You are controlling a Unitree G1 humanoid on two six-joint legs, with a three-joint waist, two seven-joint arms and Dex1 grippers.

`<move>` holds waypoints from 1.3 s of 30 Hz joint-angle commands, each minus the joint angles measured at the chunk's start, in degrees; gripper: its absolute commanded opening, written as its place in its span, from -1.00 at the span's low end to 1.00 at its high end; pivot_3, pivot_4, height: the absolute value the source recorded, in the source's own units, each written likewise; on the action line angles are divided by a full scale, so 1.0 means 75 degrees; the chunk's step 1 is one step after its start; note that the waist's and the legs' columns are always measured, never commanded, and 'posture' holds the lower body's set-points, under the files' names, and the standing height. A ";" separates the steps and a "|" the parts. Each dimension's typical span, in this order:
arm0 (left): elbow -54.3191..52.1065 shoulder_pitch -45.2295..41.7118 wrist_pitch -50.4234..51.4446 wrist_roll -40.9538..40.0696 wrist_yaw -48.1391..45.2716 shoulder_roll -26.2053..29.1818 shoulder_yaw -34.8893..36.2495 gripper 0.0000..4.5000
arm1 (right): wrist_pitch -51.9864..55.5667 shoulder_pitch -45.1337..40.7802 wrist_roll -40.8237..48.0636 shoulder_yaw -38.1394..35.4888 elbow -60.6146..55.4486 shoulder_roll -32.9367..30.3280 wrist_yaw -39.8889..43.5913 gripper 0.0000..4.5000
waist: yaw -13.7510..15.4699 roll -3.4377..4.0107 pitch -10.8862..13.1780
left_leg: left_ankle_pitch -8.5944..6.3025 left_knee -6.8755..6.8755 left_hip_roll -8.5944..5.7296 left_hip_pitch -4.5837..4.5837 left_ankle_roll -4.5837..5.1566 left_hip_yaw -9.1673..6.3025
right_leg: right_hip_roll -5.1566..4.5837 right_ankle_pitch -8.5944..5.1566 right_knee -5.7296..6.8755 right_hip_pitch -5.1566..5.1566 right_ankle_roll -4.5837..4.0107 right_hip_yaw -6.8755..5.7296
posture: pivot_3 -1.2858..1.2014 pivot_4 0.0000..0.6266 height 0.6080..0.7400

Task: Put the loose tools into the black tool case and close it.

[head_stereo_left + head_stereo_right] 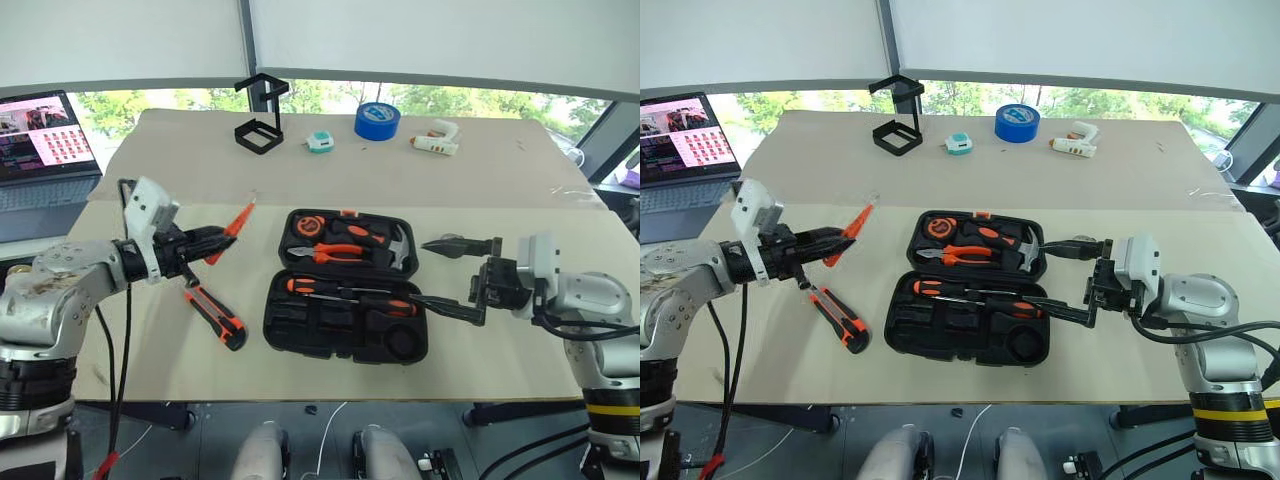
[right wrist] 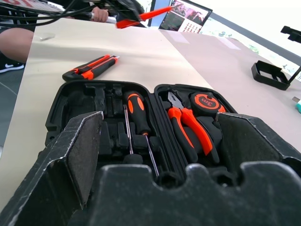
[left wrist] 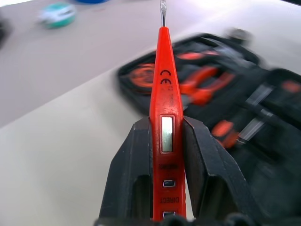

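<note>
The slim orange tester pen (image 3: 165,117) is clamped between the two black fingers (image 3: 131,179) of the left gripper (image 1: 213,243), off the table and to the left of the open black tool case (image 1: 346,287); its long axis runs straight out along the fingers, metal tip leading, slanting up and toward the far side of the case in the head views. On its body the wrist view shows a "CE" mark, a small grey display window and, lower down between the fingers, the word "DIRECT". The orange-and-black utility knife (image 1: 214,316) lies flat on the table just left of the case and below the left gripper, its long axis running diagonally from far-left to near-right. The case lies spread open with its hinge running left to right; two orange-and-black-handled screwdrivers (image 1: 340,291) sit in the near half with their long axes roughly parallel to the hinge, one handle toward the left and the other toward the right, while orange-handled pliers (image 2: 186,127) and an orange tape measure (image 2: 206,101) marked "3m" sit in the far half. The right gripper (image 1: 452,278) hangs at the right edge of the case pointing left, its fingers spread wide apart and holding nothing
</note>
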 commanded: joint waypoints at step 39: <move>-0.0081 -0.2556 -0.0412 0.4227 -0.1712 -0.1687 -0.4453 0.04 | 0.1155 0.2200 0.0594 -0.0666 -0.2060 -0.0393 -0.0913 1.00 | -0.0013 -0.0002 0.0003 | -0.0001 0.0025 -0.0003 -0.0006 0.0007 -0.0026 | 0.0029 -0.0011 0.0016 0.0010 0.0024 0.0005 | 0.03 -0.52 1.00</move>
